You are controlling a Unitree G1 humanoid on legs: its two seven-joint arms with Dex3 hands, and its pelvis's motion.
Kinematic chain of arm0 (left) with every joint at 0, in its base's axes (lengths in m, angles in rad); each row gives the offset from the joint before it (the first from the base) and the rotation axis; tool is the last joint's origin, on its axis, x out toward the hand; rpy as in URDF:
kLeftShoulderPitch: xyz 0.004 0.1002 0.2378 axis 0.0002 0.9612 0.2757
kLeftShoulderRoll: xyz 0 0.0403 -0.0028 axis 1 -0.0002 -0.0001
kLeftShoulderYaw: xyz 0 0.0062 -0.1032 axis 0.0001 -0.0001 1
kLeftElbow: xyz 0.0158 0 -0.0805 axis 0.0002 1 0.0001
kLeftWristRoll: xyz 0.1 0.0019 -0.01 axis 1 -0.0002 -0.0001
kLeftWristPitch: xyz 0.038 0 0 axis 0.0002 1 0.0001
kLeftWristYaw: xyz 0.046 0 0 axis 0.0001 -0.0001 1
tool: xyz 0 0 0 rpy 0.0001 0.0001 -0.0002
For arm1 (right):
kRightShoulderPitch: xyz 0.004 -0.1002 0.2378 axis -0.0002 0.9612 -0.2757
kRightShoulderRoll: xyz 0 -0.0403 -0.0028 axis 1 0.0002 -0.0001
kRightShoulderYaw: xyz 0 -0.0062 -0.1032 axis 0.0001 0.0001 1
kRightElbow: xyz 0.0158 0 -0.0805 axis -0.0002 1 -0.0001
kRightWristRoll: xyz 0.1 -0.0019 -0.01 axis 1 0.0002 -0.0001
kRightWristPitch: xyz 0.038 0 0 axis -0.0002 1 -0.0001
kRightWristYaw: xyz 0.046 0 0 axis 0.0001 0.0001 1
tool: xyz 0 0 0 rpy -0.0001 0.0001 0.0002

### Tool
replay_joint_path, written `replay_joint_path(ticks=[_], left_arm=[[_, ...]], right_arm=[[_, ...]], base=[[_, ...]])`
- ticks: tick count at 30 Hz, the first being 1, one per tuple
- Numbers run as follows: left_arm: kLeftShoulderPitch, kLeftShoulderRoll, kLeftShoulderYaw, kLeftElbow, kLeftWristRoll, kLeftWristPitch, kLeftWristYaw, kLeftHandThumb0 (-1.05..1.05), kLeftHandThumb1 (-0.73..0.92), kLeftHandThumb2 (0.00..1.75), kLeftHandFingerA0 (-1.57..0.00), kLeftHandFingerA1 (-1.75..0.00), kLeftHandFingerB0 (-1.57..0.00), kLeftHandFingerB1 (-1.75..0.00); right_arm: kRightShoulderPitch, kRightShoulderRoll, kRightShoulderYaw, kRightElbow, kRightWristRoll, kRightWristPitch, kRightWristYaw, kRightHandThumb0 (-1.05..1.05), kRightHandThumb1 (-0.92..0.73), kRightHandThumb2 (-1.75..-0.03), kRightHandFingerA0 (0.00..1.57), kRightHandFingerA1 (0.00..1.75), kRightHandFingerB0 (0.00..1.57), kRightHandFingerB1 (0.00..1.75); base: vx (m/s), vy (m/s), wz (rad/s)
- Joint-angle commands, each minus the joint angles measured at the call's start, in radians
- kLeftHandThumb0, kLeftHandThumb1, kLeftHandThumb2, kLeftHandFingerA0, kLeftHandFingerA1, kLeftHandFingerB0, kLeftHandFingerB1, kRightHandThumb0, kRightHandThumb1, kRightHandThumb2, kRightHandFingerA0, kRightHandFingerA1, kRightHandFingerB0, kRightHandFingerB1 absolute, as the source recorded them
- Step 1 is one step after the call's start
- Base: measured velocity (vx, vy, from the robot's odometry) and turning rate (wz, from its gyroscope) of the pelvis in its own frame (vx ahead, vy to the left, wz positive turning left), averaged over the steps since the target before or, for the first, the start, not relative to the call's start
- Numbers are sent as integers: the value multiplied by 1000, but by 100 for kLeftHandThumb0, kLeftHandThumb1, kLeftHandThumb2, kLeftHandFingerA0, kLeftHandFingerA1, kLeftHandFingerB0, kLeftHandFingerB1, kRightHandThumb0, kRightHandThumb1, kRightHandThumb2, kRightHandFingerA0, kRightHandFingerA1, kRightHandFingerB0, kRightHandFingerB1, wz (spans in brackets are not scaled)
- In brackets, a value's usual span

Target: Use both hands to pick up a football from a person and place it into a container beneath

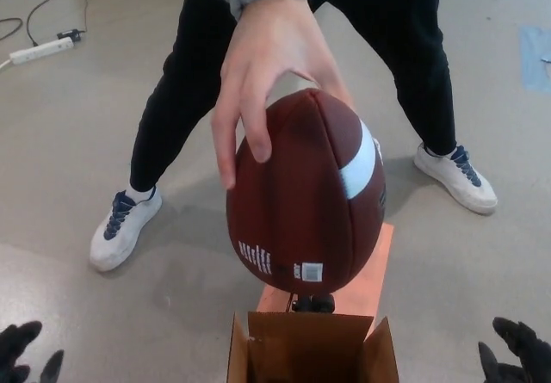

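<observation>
Overhead, a person's hand [267, 73] dangles the football [306, 198] above the cardboard box [310, 353]; both hands (left hand [26, 353], right hand [516, 357]) wait empty, fingers apart. Probably light, firm, slick: squeeze its opposite flanks.

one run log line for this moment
stage: handover not yet made | football: held from above by person's hand, over open cardboard box | left hand: low, empty | right hand: low, empty

football [306, 198]: small white print in rows near lower end, too small and blurred to read; small white square mark beside it, also unreadable. no other text, brand, number or sign legible anywhere in head view.
</observation>
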Motion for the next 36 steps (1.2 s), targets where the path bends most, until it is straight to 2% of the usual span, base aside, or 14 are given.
replay_joint_path(ticks=[1, 2, 3, 6, 11, 13, 14, 15, 16, 30, 31, 33, 34, 36], left_arm=[[7, 15, 47, -1, -43, -183, -53, -86, 82, 113, -2, -17, -2, -13], [10, 3, 61, -30, -63, -211, -72, -85, 82, 112, -2, -18, -1, -12], [19, -9, 67, -59, -78, -238, -86, -86, 83, 113, 0, -15, 0, -9], [52, -52, 74, -171, -109, -292, -107, -88, 81, 112, -1, -16, 0, -10], [112, -105, 61, -408, -149, -258, -140, -89, 79, 111, 0, -16, 0, -11], [134, -123, 41, -526, -147, -210, -138, -91, 78, 112, 0, -16, 0, -12], [146, -130, 27, -592, -138, -186, -129, -90, 76, 112, -4, -24, 0, -14], [165, -139, 10, -689, -125, -148, -117, -90, 76, 112, -4, -24, 0, -14], [178, -147, -8, -778, -130, -123, -125, -88, 75, 111, -7, -26, 0, -15], [189, -218, -105, -1136, -127, 38, -128, -93, 76, 107, -8, -25, -7, -9], [187, -224, -113, -1150, -125, 47, -128, -88, 72, 106, -7, -29, -6, -13], [187, -240, -129, -1185, -110, 69, -121, -88, 72, 106, -7, -31, -6, -13], [187, -244, -135, -1196, -103, 78, -118, -88, 72, 106, -7, -31, -6, -13], [177, -258, -155, -1218, -68, 95, -102, -88, 73, 108, -7, -38, -6, -16]], right_arm=[[-18, 11, -62, 3, 56, -239, -24, -78, -82, -90, 16, 42, 0, 2], [-19, 23, -86, -24, 82, -270, -12, -79, -83, -92, 14, 42, 0, 2], [-11, 35, -97, -62, 96, -300, -16, -71, -92, -79, 22, 38, 0, 1], [31, 73, -107, -221, 117, -377, -14, -75, -92, -82, 22, 37, 0, 0], [103, 127, -68, -434, 117, -393, 23, -77, -92, -74, 20, 35, 0, 1], [130, 141, -47, -520, 108, -371, 33, -76, -92, -76, 19, 34, 0, 0], [142, 149, -32, -567, 103, -353, 37, -79, -78, -93, 15, 37, 0, 0], [159, 163, -12, -635, 97, -324, 43, -79, -78, -93, 15, 37, 0, 0], [174, 178, 12, -697, 100, -297, 55, -77, -92, -76, 18, 33, 0, 0], [214, 247, 126, -965, 87, -165, 78, -84, -92, -78, 22, 36, 0, 1], [214, 251, 133, -973, 82, -157, 76, -88, -82, -115, 21, 43, 0, 12], [210, 260, 146, -990, 81, -140, 77, -87, -81, -115, 21, 43, 0, 12], [209, 262, 150, -993, 77, -136, 76, -84, -92, -76, 20, 33, 0, 8], [197, 273, 158, -992, 71, -127, 70, -84, -92, -74, 23, 34, 0, 10]], base=[[0, 0, 0], [0, 0, 0], [0, 0, 0], [0, 0, 0], [0, 0, 0], [0, 0, 0], [0, 0, 0], [0, 0, 0], [0, 0, 0], [0, 0, 0], [0, 0, 0], [0, 0, 0], [0, 0, 0], [0, 0, 0]])
